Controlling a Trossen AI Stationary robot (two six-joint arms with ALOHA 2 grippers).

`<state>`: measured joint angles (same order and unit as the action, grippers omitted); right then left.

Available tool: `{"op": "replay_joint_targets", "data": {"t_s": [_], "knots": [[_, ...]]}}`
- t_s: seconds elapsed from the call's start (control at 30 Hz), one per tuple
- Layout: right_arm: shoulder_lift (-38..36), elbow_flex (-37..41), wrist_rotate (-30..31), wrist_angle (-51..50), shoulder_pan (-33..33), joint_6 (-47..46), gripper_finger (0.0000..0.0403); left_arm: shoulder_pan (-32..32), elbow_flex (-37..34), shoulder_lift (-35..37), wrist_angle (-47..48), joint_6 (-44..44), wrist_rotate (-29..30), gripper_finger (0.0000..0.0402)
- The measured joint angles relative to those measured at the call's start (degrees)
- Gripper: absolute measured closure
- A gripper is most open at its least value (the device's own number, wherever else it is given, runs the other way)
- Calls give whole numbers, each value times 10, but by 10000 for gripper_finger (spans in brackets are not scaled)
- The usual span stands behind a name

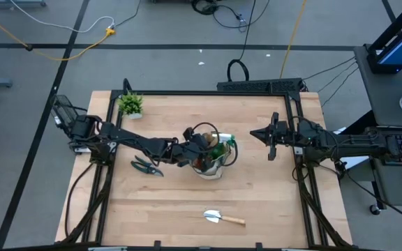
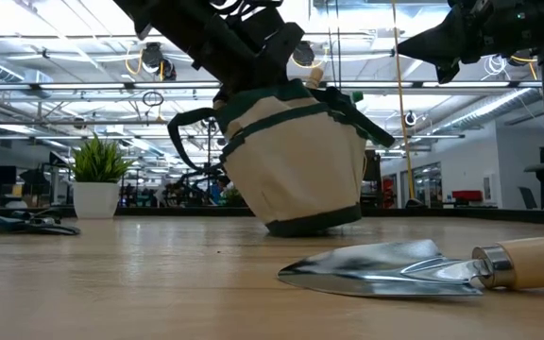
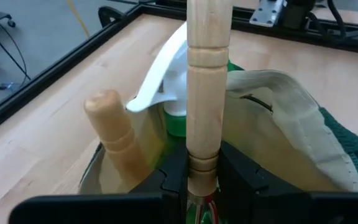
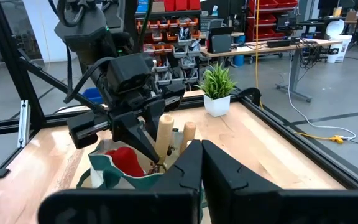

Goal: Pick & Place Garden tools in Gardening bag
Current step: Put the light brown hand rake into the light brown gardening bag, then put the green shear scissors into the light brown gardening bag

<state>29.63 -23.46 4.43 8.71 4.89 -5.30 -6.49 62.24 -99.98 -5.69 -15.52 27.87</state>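
Left gripper [image 3: 202,177] clamped on a wooden tool handle [image 3: 207,81], long axis upright, free end up, metal end down inside the gardening bag [image 1: 213,162] at the middle of the table [image 1: 187,209]. Bag tilted, leaning in the low view with its base partly off the wood. Inside it: a second wooden handle [image 3: 115,138] slanting up beside the held one, and the white nozzle of the green spray bottle [image 3: 169,81]. From the right wrist alone: a red glove [image 4: 124,160] at the bag's mouth.

Still on the table: pruning shears [image 1: 147,166] lying flat just beside the left arm, near the bag; a trowel [image 1: 223,218] well apart toward the near edge, long axis along that edge, blade toward the left arm's side, handle toward the right's. Potted plant [image 1: 130,105] standing at the far left corner.

Right gripper [image 1: 255,133] raised clear of the bag, fingers together, empty, pointing at the bag.

Light wooden tabletop in a black frame on a grey floor with cables; beyond it a workshop with shelves, red bins and benches
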Motion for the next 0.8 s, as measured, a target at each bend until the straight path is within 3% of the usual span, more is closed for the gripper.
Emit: {"op": "replay_joint_targets", "data": {"t_s": [0.13,0.43,0.8], "knots": [[0,0,0,0,0,0,403,3,0,0,0,1,1,339],[0,0,0,0,0,0,403,5,0,-1,-1,2,1,262],[0,0,-1,0,0,0,403,4,0,23,-17,19,1,253]]}}
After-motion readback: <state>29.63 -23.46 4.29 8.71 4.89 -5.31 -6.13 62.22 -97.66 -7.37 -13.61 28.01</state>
